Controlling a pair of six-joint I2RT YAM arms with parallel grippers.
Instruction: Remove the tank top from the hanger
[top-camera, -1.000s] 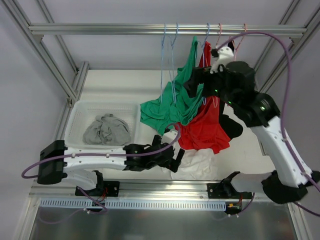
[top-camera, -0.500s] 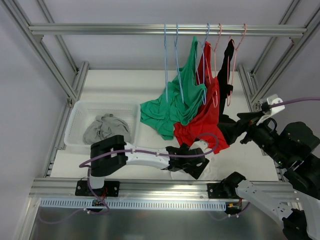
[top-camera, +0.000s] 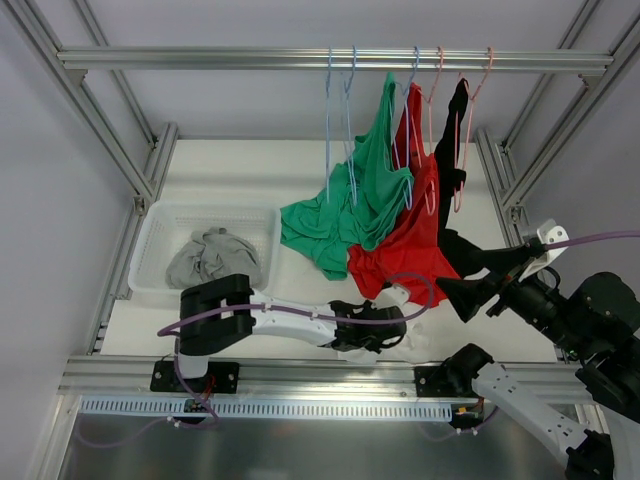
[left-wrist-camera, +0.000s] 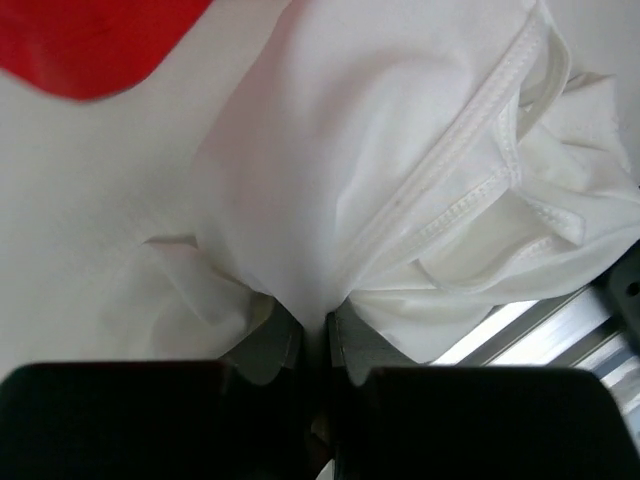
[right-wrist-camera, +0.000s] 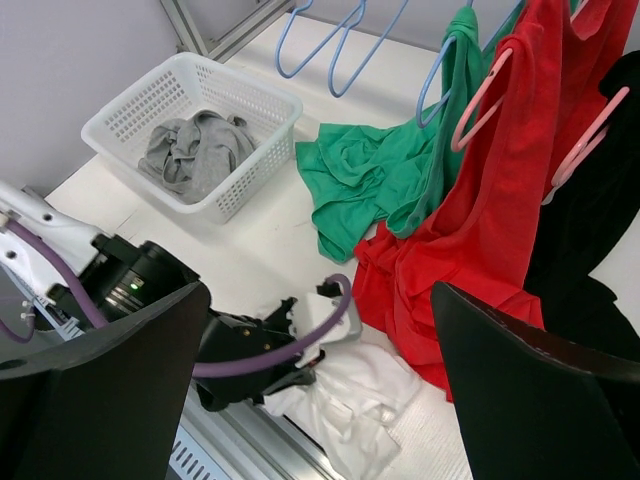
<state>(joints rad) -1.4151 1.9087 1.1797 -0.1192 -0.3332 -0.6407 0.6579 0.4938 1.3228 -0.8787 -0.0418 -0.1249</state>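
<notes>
Grey garment (top-camera: 212, 258) in white basket (top-camera: 150, 240); white garment (left-wrist-camera: 400, 200) in left end effector (left-wrist-camera: 318, 330).

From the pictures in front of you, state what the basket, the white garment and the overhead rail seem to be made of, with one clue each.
Basket: likely moulded white plastic, from its even lattice walls.
White garment: soft knit fabric, perhaps cotton; it folds limply and shows stitched, bound edges.
Overhead rail: probably extruded aluminium, matte silver with lengthwise grooves.
</notes>
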